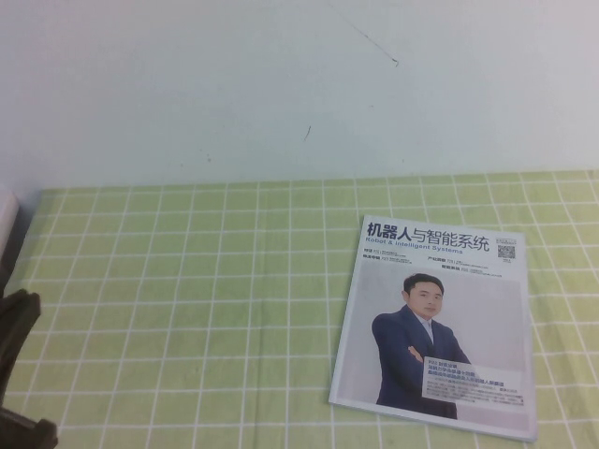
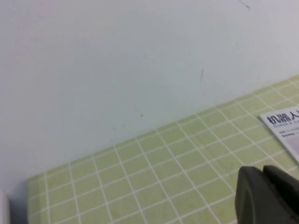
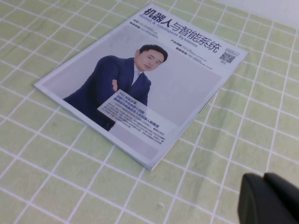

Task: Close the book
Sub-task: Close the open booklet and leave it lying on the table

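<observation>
Shows the book (image 1: 435, 327) lying flat on the green checked tablecloth (image 1: 187, 281), in the near right part of the table, front cover up with the title line toward the far wall (image 1: 281, 84). Reads as closed: no spread of pages, no lifted leaf, only a thin stack edge along the near side. Suggests the task's goal is met as things lie, or leaves at most a press to settle the cover.

Places the left gripper (image 2: 263, 176) low over the far left of the cloth, well apart from the book, with only the book's far left corner reaching into the left wrist view. Appears pressed together, pads touching, holding nothing. Fits an arm kept out of the way, pulled to the left edge, seen in the high view only as a dark shape (image 1: 17, 323).

Places the right gripper (image 3: 265, 184) above bare cloth, near the book but not touching it, off the book's right side. Looks closed too, two dark pads side by side with no gap and nothing between them. Cannot find this gripper in the high view at all, so likely held back toward the robot's own side.

Makes sense of both poses as withdrawal: nothing left to hold, a thin glossy cover better left alone than nudged askew. Warns only of a stray sweep across the cloth dragging the book or flipping the cover open again.
</observation>
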Motion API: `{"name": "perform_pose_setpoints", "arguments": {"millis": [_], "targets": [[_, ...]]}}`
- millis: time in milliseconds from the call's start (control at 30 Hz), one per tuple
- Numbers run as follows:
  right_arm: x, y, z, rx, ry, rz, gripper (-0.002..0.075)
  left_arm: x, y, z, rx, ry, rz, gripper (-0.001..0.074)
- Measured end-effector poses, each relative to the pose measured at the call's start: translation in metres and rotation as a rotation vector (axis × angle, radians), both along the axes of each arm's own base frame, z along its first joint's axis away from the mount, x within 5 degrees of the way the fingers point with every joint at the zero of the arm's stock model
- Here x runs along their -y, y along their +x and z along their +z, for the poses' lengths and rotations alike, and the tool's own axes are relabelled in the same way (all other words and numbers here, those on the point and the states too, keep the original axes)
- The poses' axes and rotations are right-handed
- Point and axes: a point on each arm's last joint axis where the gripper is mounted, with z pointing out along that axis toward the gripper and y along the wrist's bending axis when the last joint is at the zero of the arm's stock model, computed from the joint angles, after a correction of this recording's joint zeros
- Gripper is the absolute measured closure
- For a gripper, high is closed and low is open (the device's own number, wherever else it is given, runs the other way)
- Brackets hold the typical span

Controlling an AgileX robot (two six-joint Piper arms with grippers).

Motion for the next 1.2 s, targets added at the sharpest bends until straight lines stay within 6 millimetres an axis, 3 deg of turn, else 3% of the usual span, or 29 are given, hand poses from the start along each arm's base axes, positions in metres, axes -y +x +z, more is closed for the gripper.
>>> {"name": "perform_pose_setpoints", "arguments": {"millis": [100, 367, 433, 967, 1200], "targets": [[0.000, 0.000, 0.000, -0.001, 0.002, 0.001, 0.0728, -0.008, -0.014, -0.013, 0.042, 0.005, 0.042, 0.0738], [0.000, 0.000, 0.000, -0.001, 0.004, 0.001, 0.0728, -0.025, -0.040, -0.096, -0.002, 0.025, 0.185, 0.0738], [0.000, 0.000, 0.000, -0.001, 0.004, 0.001, 0.0728, -0.026, -0.045, -0.107, 0.007, 0.023, 0.196, 0.0738], [0.000, -0.001, 0.000, -0.004, 0.006, 0.002, 0.0728, -0.021, -0.055, -0.119, -0.096, 0.057, 0.139, 0.0738], [0.000, -0.001, 0.000, -0.004, 0.006, 0.002, 0.0728, -0.025, -0.055, -0.119, -0.140, -0.081, 0.215, 0.0738]]}}
